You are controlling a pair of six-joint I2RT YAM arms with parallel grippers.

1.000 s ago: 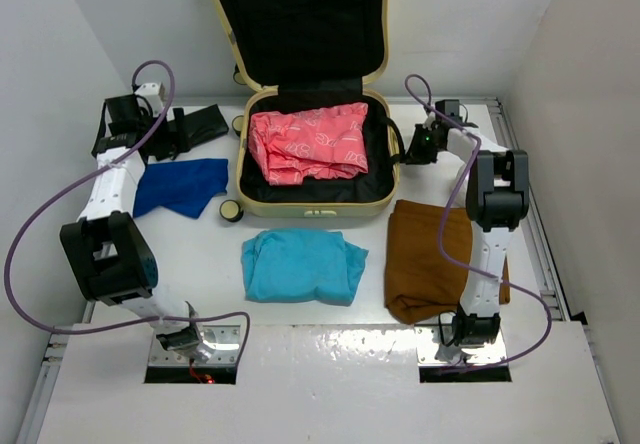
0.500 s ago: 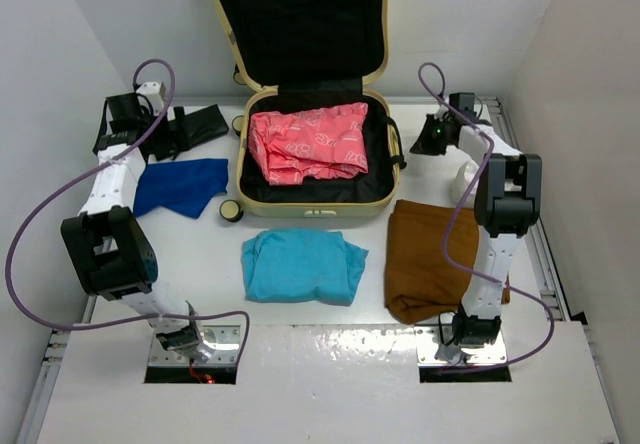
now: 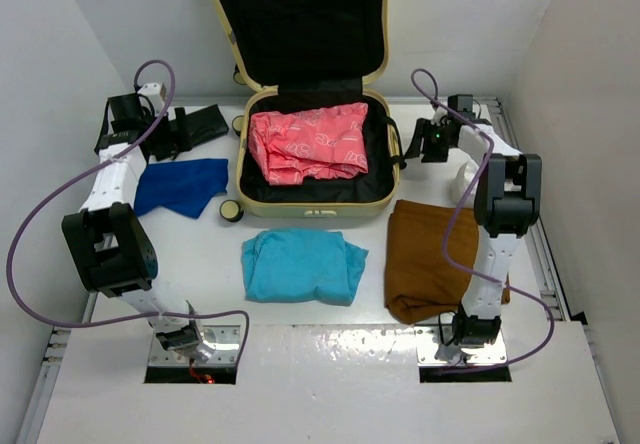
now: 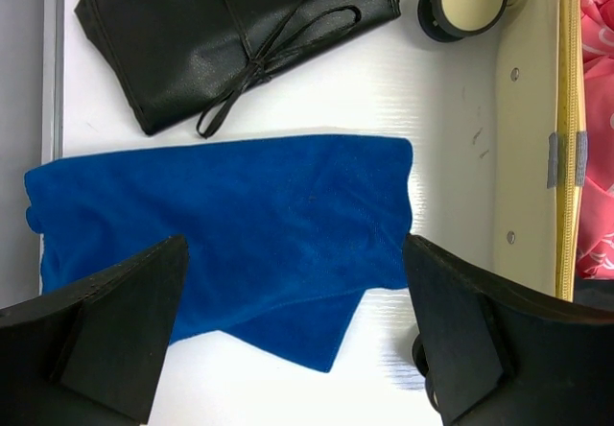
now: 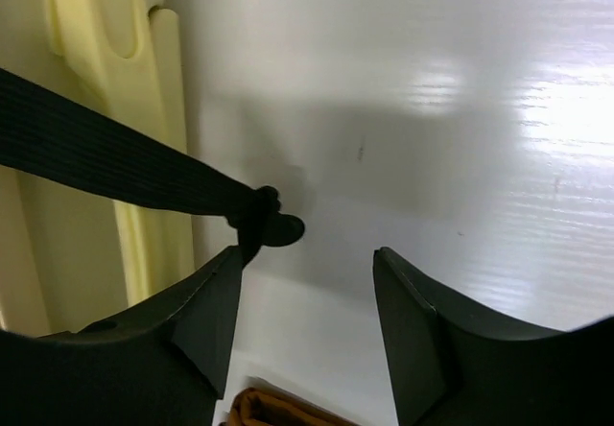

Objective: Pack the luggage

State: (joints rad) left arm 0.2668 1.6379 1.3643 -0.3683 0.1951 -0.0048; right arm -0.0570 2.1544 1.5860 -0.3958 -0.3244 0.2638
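Note:
The cream-yellow luggage (image 3: 252, 196) lies open at the back centre, lid upright, with a pink patterned garment (image 3: 305, 144) inside. A black strap (image 5: 115, 162) hangs over its right side. My left gripper (image 3: 168, 136) is open above a folded blue cloth (image 4: 230, 224), with the luggage's side wall (image 4: 523, 157) at its right. My right gripper (image 3: 412, 146) is open and empty just right of the luggage, its left finger next to the strap's end. A turquoise garment (image 3: 302, 265) and a brown garment (image 3: 430, 259) lie in front of the luggage.
A flat black pouch (image 4: 240, 28) with a tie cord lies behind the blue cloth, near a luggage wheel (image 4: 467, 0). A white object (image 3: 467, 179) sits partly under the right arm. White walls enclose the table on three sides.
The right gripper swung out to the right, then came back left and lower toward the luggage's right side. The left arm has barely moved.

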